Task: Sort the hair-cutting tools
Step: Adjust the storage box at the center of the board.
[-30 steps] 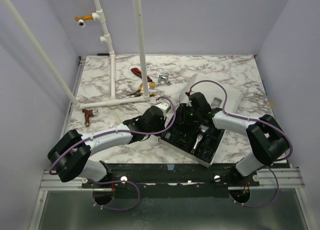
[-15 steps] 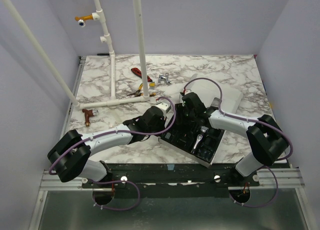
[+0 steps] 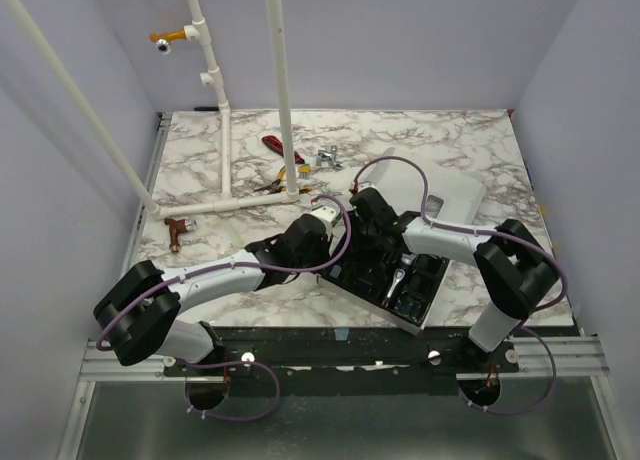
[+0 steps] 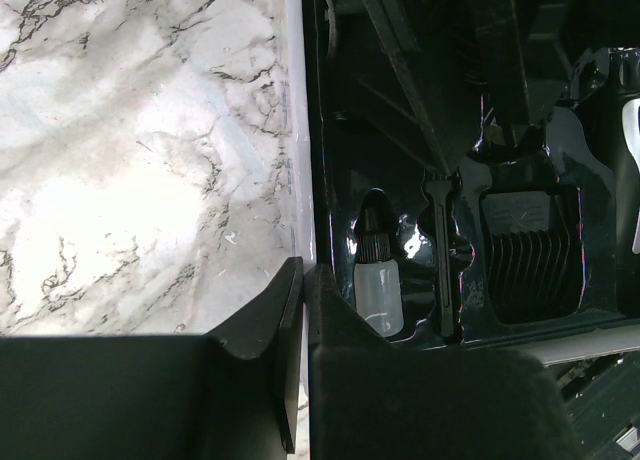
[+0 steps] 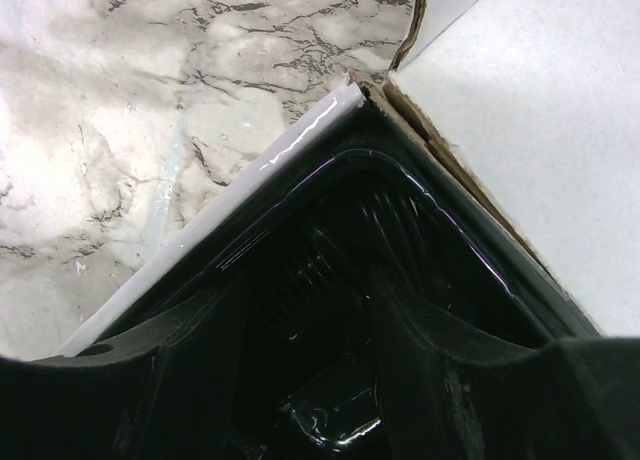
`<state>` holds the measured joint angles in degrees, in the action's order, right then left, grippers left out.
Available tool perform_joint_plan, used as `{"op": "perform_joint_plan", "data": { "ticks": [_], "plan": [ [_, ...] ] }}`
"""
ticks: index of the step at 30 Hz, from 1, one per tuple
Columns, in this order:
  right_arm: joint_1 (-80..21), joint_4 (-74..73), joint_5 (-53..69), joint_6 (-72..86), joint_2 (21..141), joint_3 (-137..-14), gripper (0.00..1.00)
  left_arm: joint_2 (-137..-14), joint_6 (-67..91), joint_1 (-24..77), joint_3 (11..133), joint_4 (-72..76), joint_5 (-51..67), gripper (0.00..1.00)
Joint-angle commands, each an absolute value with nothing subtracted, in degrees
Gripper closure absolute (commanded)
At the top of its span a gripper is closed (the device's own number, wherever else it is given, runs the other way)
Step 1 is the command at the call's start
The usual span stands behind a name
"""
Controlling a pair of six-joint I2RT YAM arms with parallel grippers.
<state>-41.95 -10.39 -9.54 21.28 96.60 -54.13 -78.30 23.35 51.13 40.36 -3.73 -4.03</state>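
Nearest me, the left gripper (image 4: 303, 280) has its fingers pressed together at the rim of the tray (image 3: 412, 310); whether it pinches that rim is unclear. Inside lies a guard (image 4: 530, 258): light, stiff, glossy plastic, probably slippery, best taken across its flat sides. Beyond, the right gripper (image 5: 310, 330) hangs spread over the far corner, nothing visibly held. Only the left wrist view shows the guard; overhead I can't pick it out.

Contents of the tray (image 5: 300, 135) under the right gripper (image 5: 312, 390) are unreadable.
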Motion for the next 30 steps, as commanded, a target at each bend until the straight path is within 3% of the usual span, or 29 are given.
{"op": "perform_joint_plan", "data": {
  "ticks": [1,12,25,30],
  "plan": [
    [-42.44,-13.35,-12.04,19.87,100.62,-53.7,0.47,-79.88,22.15,52.3,37.46,-13.19,-2.64,1.0],
    [-42.71,-13.44,-14.58,20.94,98.17,-52.96,0.74,-80.15,22.32,52.29,37.69,-13.44,-2.89,1.0],
    [-42.65,-13.58,-23.75,24.47,93.84,-51.5,0.95,-79.99,22.41,52.38,37.79,-13.82,-3.21,1.0],
    [-42.71,-13.77,-23.69,24.34,92.41,-51.4,0.97,-79.81,22.26,52.38,37.92,-14.01,-3.58,1.0]
  ]
}}
